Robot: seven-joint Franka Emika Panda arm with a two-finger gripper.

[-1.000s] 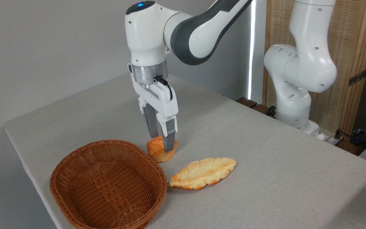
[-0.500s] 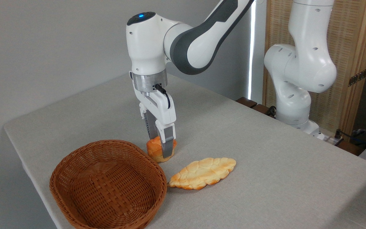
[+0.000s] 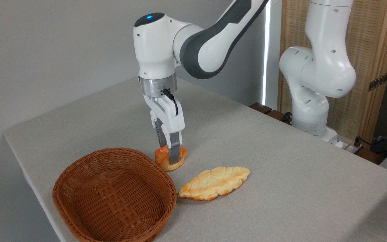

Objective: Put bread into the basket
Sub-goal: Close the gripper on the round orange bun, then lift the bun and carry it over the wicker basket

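Bread at frame centre sits on the table beside the basket, squeezed between the narrowly closed fingers of the gripper.

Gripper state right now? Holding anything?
Gripper: shut on the round bun, fingers squeezing its sides; the bun sits on the table, beside the wicker basket, not lifted.

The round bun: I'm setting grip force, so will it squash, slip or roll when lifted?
The round bun probably gives a little: it looks narrower where the tool pinches it. Its lumpy top should resist slipping. If released on the table, its flat paler base should stop it rolling. It looks light for its size, though the picture cannot confirm that.
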